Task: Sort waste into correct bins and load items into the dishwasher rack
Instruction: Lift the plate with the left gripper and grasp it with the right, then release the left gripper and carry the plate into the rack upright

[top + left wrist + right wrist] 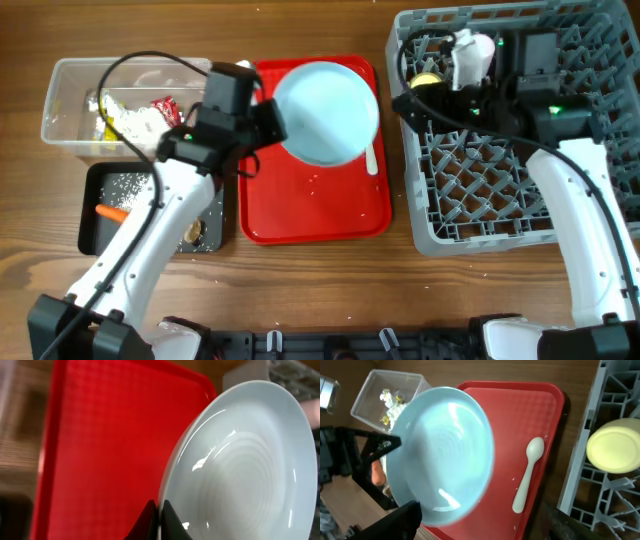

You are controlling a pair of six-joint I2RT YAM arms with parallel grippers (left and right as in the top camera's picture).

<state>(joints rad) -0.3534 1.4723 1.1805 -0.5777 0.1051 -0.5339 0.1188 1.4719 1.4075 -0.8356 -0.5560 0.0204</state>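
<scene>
The left claw (159,510) is clenched on the rim of the blue plate (325,110). The plate is held face up, somewhat tilted, over the back part of the red tray (310,215). From the left wrist you can see the two dark fingers pinching the plate's edge, one on each side. A white spoon (372,158) lies flat on the tray near its right edge, just beside the plate. The right claw (485,514) is over the back left corner of the grey rack (480,190). Its fingers are spread wide and nothing is between them. A yellow cup (615,445) sits upside down in the rack, close to that claw. On the left of the worktop (320,290) are two bins. The clear bin (60,95) at the back holds red and yellow wrappers (165,108) and white tissue (140,125). The black bin (88,235) in front of it holds white rice (130,185), an orange carrot (110,212) and a brown lump (194,230).
</scene>
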